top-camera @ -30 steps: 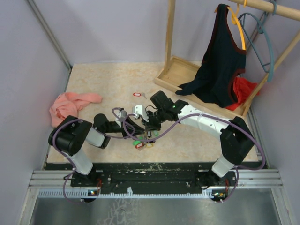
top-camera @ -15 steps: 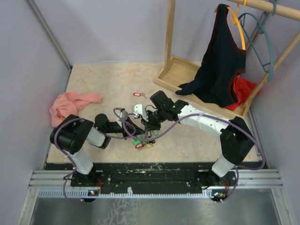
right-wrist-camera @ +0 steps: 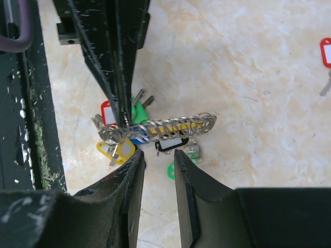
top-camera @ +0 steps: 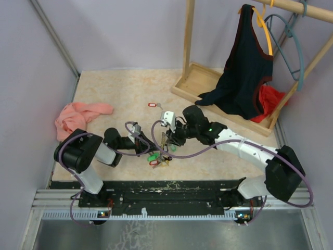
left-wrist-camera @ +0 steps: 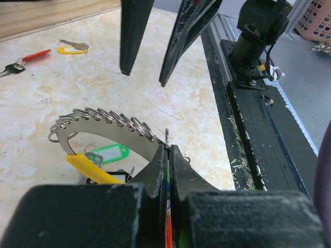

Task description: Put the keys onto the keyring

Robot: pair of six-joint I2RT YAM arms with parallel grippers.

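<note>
The keyring (right-wrist-camera: 165,126), a thin silvery ring strung with several small split rings, lies low over the table with green, yellow, red and black tagged keys (top-camera: 157,158) bunched under it. My left gripper (left-wrist-camera: 169,148) is shut on the ring's near end, and its fingers (right-wrist-camera: 118,67) reach down onto the ring in the right wrist view. My right gripper (right-wrist-camera: 158,158) is open just short of the ring, touching nothing; its fingers (left-wrist-camera: 133,39) hang above the table. Loose keys lie apart: red-tagged (top-camera: 152,104), yellow-tagged (left-wrist-camera: 72,49).
A pink cloth (top-camera: 78,117) lies at the left. At the back right stands a wooden rack base (top-camera: 200,83) with a dark garment (top-camera: 244,67) and a teal hanger (top-camera: 294,44). A black rail (left-wrist-camera: 258,129) runs along the table's front edge.
My right gripper has opened and risen a little, still close to the keyring. My left gripper has closed on the ring and stayed in place.
</note>
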